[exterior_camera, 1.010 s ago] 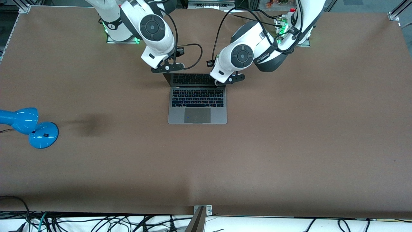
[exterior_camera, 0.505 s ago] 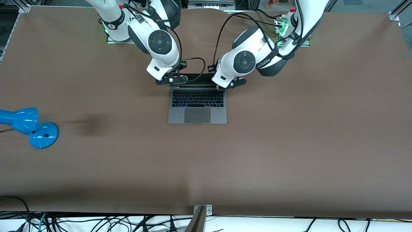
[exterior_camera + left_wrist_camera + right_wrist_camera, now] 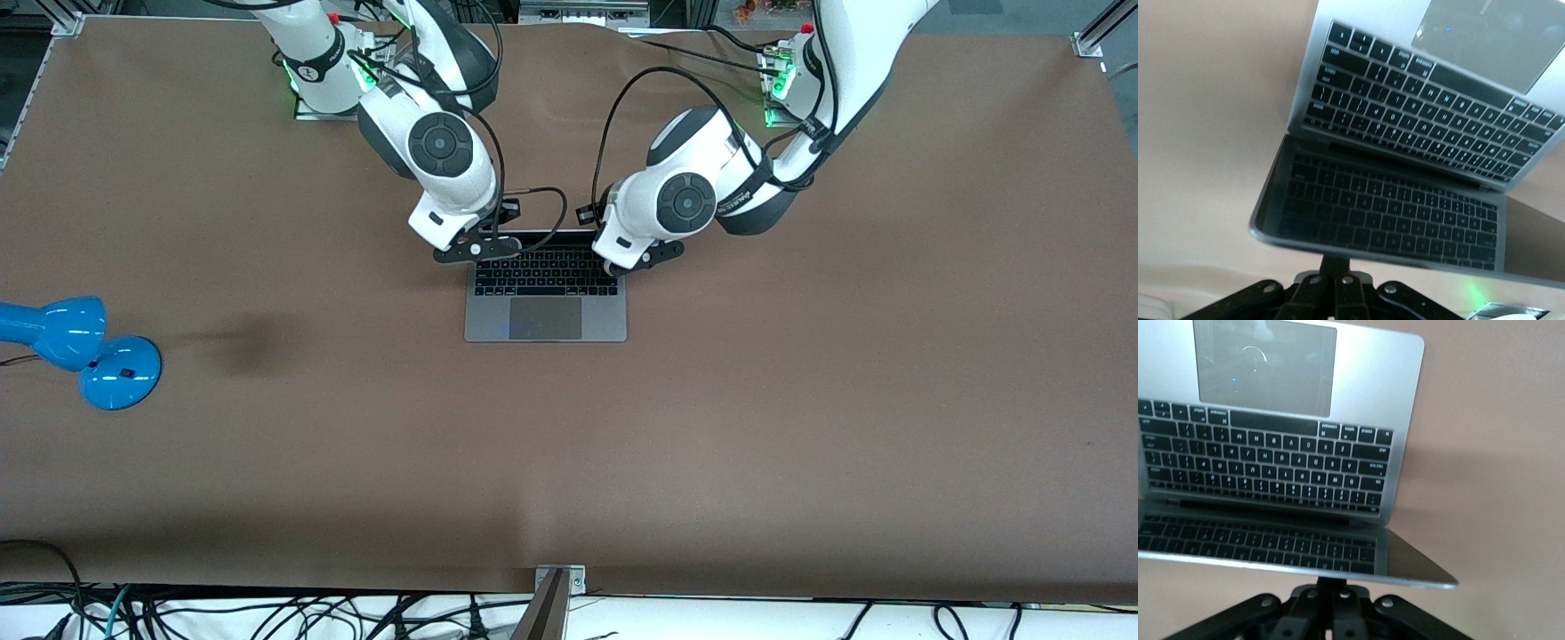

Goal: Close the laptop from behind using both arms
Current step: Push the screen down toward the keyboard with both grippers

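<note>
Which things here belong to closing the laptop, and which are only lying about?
Belong to the job:
- slim grey metal laptop, lid partly lowered
- left gripper at the lid's top edge
- right gripper at the lid's top edge

Lying about:
- blue desk lamp

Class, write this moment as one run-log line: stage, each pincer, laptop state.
stage: closing | left pincer: at lid's top edge | right pincer: at lid's top edge | laptop: lid partly lowered, keyboard showing

The front camera looks steeply down on the whole tabletop (image 3: 800, 400) from high above, facing the robots' bases. Both wrist cameras sit close above the laptop (image 3: 545, 307) (image 3: 1418, 133) (image 3: 1271, 453), the shared landmark.
</note>
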Robot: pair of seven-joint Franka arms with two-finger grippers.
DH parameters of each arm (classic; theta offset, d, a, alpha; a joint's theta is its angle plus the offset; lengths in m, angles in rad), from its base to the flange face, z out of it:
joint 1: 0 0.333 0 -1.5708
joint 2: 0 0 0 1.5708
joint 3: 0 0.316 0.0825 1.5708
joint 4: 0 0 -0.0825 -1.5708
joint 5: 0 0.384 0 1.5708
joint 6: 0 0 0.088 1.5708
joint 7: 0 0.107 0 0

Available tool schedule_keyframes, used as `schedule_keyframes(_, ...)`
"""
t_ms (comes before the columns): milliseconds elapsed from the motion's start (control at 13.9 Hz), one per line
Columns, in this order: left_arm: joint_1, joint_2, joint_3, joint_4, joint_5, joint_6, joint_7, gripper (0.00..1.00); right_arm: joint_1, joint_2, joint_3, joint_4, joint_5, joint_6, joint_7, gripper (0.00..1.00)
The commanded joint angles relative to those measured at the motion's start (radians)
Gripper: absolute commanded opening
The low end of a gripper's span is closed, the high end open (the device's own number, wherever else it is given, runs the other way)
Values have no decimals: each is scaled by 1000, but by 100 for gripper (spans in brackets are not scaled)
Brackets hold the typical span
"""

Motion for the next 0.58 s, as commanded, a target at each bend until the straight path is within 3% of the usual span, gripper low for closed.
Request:
schedule_keyframes(0,-6,69,0,70,43,-7,-17,0,3,59,-2,54,-49,18,23,0)
schedule_keyframes(505,-31,181,50,174,86,-5,-26,0,-5,181,-20,181,-140,19,23,0)
